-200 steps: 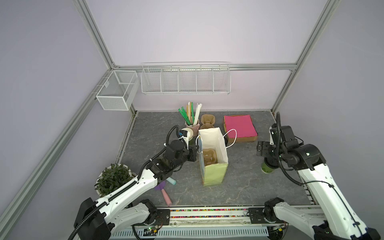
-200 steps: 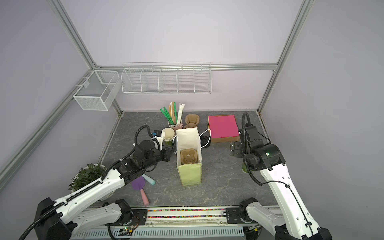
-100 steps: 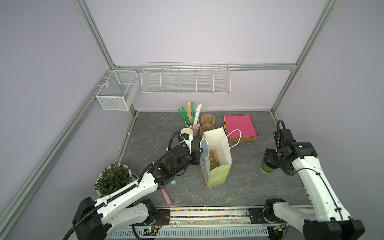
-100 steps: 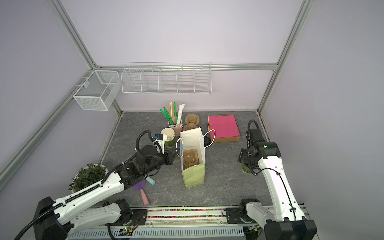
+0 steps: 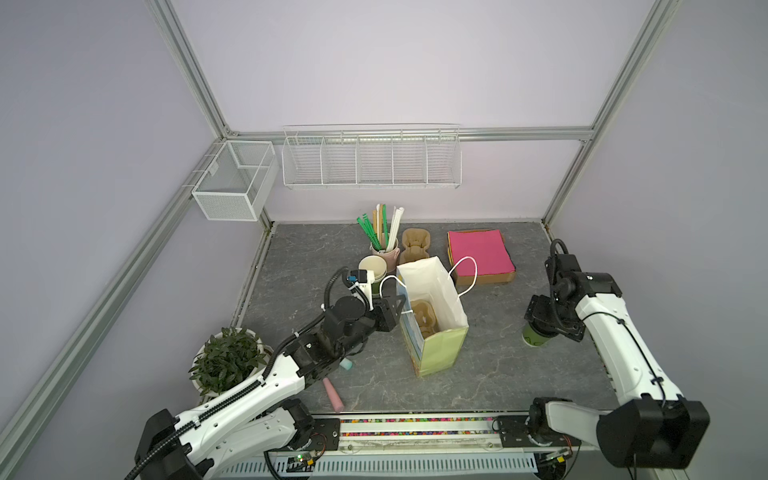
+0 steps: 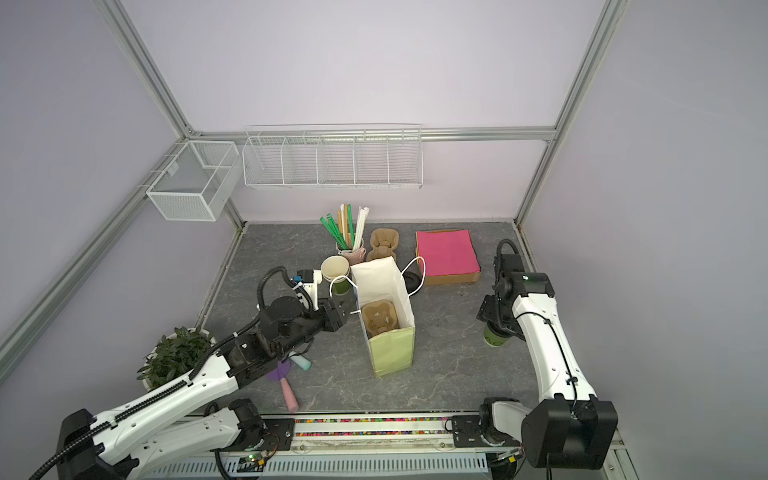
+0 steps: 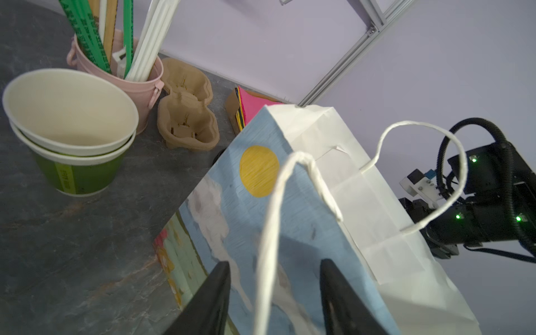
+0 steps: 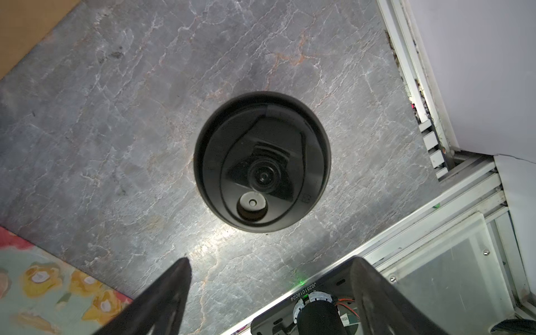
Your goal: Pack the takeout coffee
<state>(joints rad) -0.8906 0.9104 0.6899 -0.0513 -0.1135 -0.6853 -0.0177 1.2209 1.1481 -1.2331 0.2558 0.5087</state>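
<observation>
The takeout coffee (image 5: 535, 338) is a green cup with a black sip lid (image 8: 262, 162), standing on the grey table at the right, also seen in a top view (image 6: 496, 338). My right gripper (image 8: 269, 261) hangs just above it (image 5: 542, 326), open, with nothing between its fingers. The paper bag (image 5: 438, 347) stands upright mid-table with its mouth open and a brown cup carrier (image 5: 424, 318) inside. My left gripper (image 7: 274, 262) is open at the bag's left side (image 5: 390, 309). The bag's white string handle (image 7: 269, 220) runs loose between its fingers.
Stacked lidless green cups (image 5: 372, 268), a pink bucket of straws (image 5: 384, 243) and spare brown carriers (image 5: 414, 245) stand behind the bag. A box of pink napkins (image 5: 480, 253) sits at the back right. A potted plant (image 5: 226, 359) and a pink-handled tool (image 5: 333, 395) lie front left.
My left gripper has opened and let go of the bag's handle. The bag shifted slightly right and stands on its own. The right arm has settled over the cup.
</observation>
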